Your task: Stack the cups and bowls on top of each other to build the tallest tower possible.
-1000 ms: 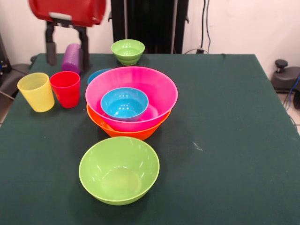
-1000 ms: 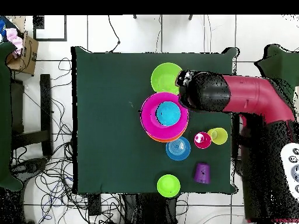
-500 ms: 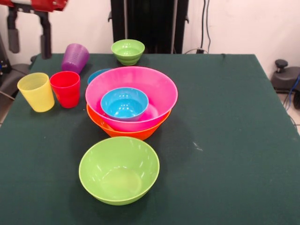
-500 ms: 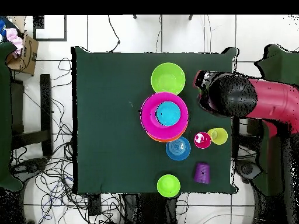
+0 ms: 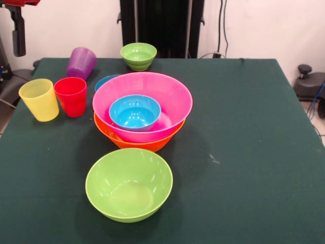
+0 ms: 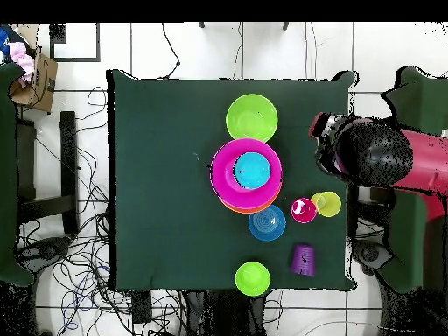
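Observation:
A pink bowl [image 5: 152, 91] sits nested in an orange bowl [image 5: 136, 143], and a blue bowl [image 5: 134, 112] lies inside the pink one. Behind them peeks another blue bowl [image 5: 105, 81]. A medium green bowl [image 5: 129, 184] rests near the front edge, and a small green bowl [image 5: 138, 55] stands at the far side. The yellow cup [image 5: 39, 99] and red cup [image 5: 71, 96] stand side by side; the purple cup [image 5: 81, 63] lies on its side behind them. My gripper [image 6: 325, 144] hangs high over the table near its edge, open and empty; one finger [image 5: 19, 35] shows in the front view.
The green table [image 5: 244, 152] has wide bare cloth on the side opposite the cups. Black equipment stands behind the small green bowl. Cables and a cardboard box [image 6: 39, 74] lie on the floor around the table.
The gripper has lifted off the purple cup and drawn away sideways toward the table's edge. The purple cup still lies on its side on the table.

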### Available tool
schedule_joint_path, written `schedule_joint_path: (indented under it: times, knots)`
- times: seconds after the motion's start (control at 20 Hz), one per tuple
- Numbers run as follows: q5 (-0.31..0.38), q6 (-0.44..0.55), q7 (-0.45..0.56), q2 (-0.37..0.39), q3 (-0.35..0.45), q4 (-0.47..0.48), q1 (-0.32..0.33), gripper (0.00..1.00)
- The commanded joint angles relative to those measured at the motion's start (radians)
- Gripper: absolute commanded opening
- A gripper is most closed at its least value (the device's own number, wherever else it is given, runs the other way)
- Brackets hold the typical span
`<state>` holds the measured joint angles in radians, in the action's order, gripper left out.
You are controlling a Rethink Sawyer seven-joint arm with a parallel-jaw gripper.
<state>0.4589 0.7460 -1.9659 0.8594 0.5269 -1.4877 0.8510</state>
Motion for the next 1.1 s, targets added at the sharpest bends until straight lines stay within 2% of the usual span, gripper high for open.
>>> schedule_joint_path:
  times: [0.05, 0.4, 0.75, 1.1]
  knots:
    - [0.092, 0.023, 0.247, -0.048, 0.042, -0.117, -0.021, 1.0]
    - [0.107, -0.041, 0.237, -0.079, 0.054, -0.196, 0.004, 1.0]
    - [0.126, -0.064, 0.215, -0.111, 0.058, -0.213, 0.003, 1.0]
    - [0.177, -0.071, 0.199, -0.135, 0.049, -0.217, -0.006, 1.0]
